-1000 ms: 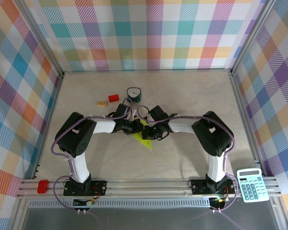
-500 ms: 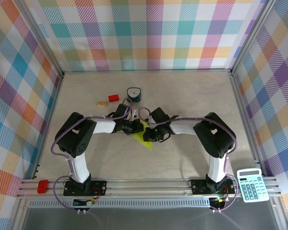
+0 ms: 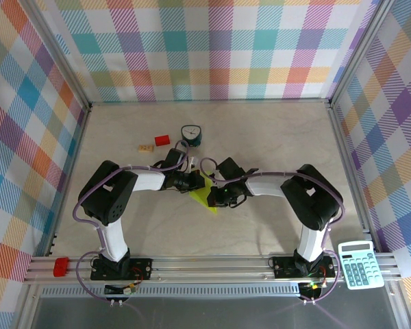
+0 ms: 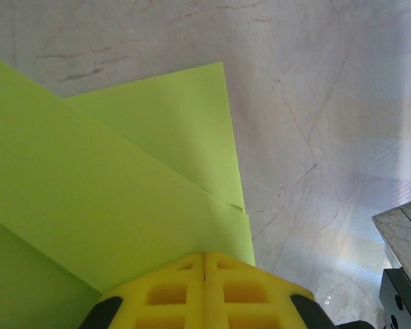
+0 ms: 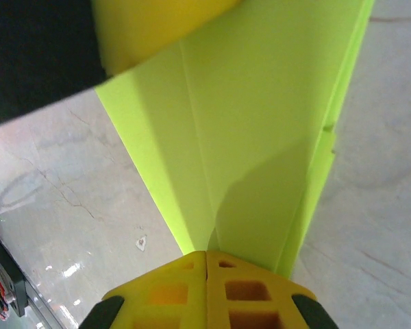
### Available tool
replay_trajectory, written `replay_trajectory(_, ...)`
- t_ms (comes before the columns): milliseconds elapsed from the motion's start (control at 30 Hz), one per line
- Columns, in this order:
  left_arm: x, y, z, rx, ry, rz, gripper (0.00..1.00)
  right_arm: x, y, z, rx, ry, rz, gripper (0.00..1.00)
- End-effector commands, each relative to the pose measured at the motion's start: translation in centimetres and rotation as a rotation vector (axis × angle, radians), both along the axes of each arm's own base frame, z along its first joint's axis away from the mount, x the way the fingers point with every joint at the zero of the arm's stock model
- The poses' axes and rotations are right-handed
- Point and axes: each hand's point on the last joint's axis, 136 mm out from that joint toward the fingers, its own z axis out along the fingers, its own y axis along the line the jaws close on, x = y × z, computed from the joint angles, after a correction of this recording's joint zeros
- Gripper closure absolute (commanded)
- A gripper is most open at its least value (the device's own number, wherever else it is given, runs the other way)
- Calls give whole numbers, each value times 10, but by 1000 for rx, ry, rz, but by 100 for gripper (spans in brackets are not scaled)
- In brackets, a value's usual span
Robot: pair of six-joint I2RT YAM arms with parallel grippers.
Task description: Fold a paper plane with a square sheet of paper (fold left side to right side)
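Both pressed together, the right end effector [image 5: 207, 255] has been drawn rightward over the square sheet of paper [image 5: 260, 137], the left end effector [image 4: 204, 256] held still, apparently sharpening a crease.

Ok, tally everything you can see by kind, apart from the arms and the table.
Lime sheet of paper, folded: 1
Red block: 1
Tan block: 1
Teal clock: 1
Calculator: 1
Red piece on the rail: 1
Total: 6

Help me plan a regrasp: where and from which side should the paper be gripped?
Probably the paper at its near pointed tip, approached low from the near side: it lies flat on the table, so only an edge can be pinched, and that tip is uncovered.
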Motion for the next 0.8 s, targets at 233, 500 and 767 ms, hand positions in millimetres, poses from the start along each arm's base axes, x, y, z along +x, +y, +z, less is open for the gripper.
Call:
replay_trajectory(233,-16,28,-35,158,88,49,100,-33,-22,-12,-74,122,-20,100)
replay_trajectory(500,-14,28,-34,162,84,49,100,-41,-34,-17,-115,133,-28,100)
replay_trajectory(767,-13,28,-33,160,85,48,100,-45,-44,-18,-150,127,-40,100)
